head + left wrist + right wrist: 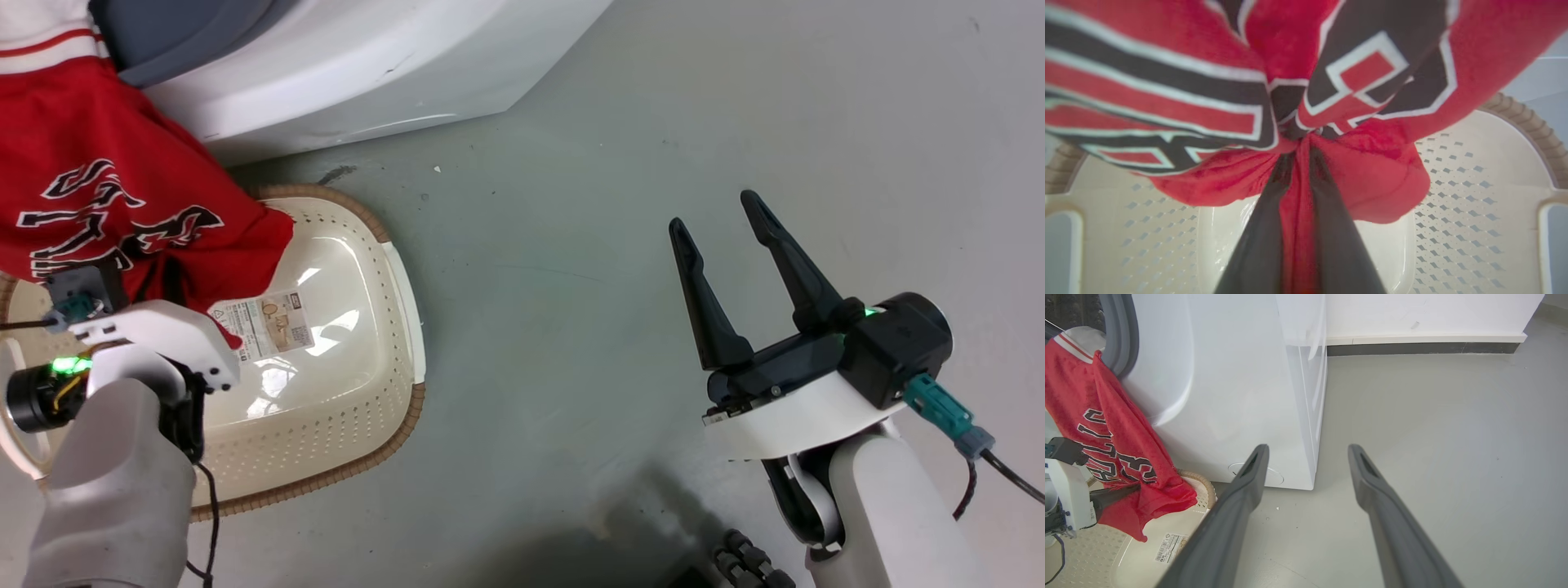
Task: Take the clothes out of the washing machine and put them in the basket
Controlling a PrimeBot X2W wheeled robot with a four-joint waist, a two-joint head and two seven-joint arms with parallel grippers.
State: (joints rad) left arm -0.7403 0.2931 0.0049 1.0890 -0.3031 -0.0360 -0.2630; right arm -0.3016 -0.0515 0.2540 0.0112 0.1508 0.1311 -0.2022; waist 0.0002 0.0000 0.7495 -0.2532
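A red jersey [98, 188] with black lettering hangs from the washing machine's [343, 65] grey gasket down over the cream basket [359, 384]. Its white striped trim still lies on the gasket lip. My left gripper [1300, 151] is shut on a bunched fold of the jersey [1372, 179], just above the basket's perforated inside [1474, 204]. In the right wrist view the jersey [1114, 437] stretches from the opening to the left gripper [1133, 486]. My right gripper [717, 214] is open over bare floor, facing the machine's front corner [1241, 384].
The basket stands on the grey floor right against the machine's base, a paper label [269, 322] on its bottom. A white wall with a dark skirting [1412, 347] runs behind the machine. Open floor [571, 245] lies between basket and right arm.
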